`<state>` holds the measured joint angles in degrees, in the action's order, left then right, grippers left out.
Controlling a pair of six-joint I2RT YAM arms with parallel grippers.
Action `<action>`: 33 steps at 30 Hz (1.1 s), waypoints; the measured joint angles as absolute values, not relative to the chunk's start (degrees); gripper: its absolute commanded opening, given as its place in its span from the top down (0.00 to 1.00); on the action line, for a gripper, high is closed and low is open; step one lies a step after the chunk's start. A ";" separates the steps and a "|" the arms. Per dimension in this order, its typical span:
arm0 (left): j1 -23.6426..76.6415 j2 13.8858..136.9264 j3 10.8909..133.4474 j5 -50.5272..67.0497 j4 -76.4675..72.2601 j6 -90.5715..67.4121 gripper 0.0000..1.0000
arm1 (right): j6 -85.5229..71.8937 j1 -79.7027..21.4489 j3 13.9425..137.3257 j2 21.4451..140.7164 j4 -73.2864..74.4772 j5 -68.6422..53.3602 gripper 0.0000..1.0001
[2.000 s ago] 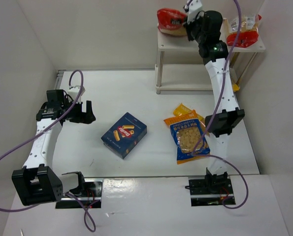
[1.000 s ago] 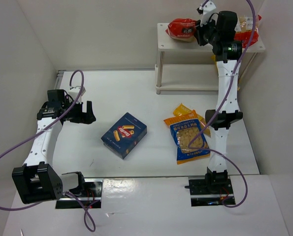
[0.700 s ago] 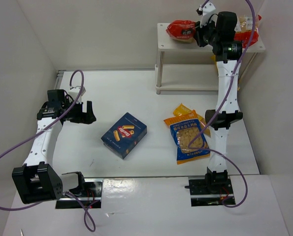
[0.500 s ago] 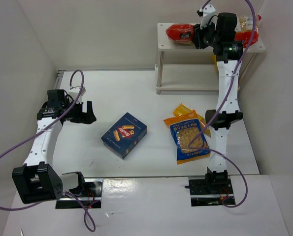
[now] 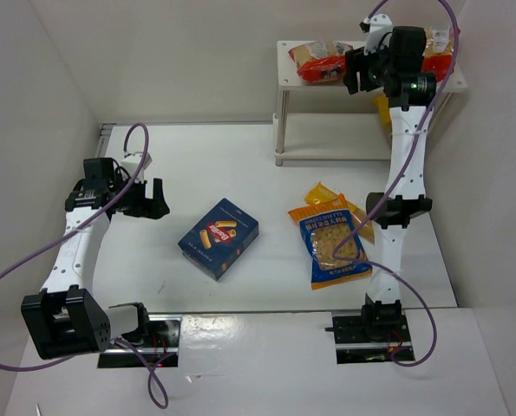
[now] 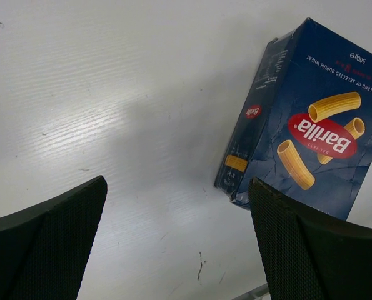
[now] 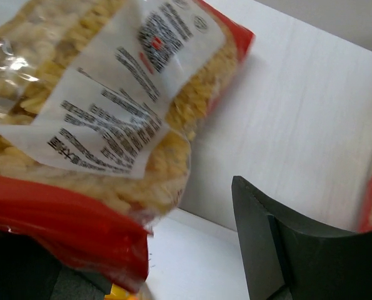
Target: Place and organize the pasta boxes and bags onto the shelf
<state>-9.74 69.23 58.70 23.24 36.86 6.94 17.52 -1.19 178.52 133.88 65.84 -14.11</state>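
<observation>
Lying beside right gripper: pasta bag

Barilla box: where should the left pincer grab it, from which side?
Come from above and close on the two long side faces of the Barilla box, across its narrow width. It lies flat on a broad face, skewed diagonally, so the left pincer likely needs turning to match.

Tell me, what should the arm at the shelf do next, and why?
Probably draw the right gripper back from the shelf: its jaws look open, the red pasta bag already lies on top, and a blue box and more bags wait on the table.
</observation>
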 measured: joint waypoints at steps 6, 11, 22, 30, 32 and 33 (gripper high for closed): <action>-9.74 69.23 58.70 23.46 36.86 7.35 0.01 | 16.49 1.56 178.52 133.88 66.13 -12.82 0.24; -9.74 69.23 58.70 23.73 36.86 7.35 0.01 | 15.88 2.63 178.49 133.88 66.15 -11.70 0.23; -9.74 69.30 58.70 23.88 36.93 7.38 0.01 | 16.36 2.39 177.86 133.86 67.66 -11.88 0.20; -9.74 69.63 58.70 23.90 37.06 7.38 0.01 | 19.51 -2.48 174.76 132.14 69.69 -11.38 0.20; -9.74 69.63 58.70 23.97 37.12 7.35 0.01 | 19.59 -3.29 173.73 131.24 70.22 -11.81 0.20; -9.74 69.63 58.70 24.10 37.17 7.35 0.01 | 19.62 -3.53 173.10 130.69 70.43 -12.01 0.20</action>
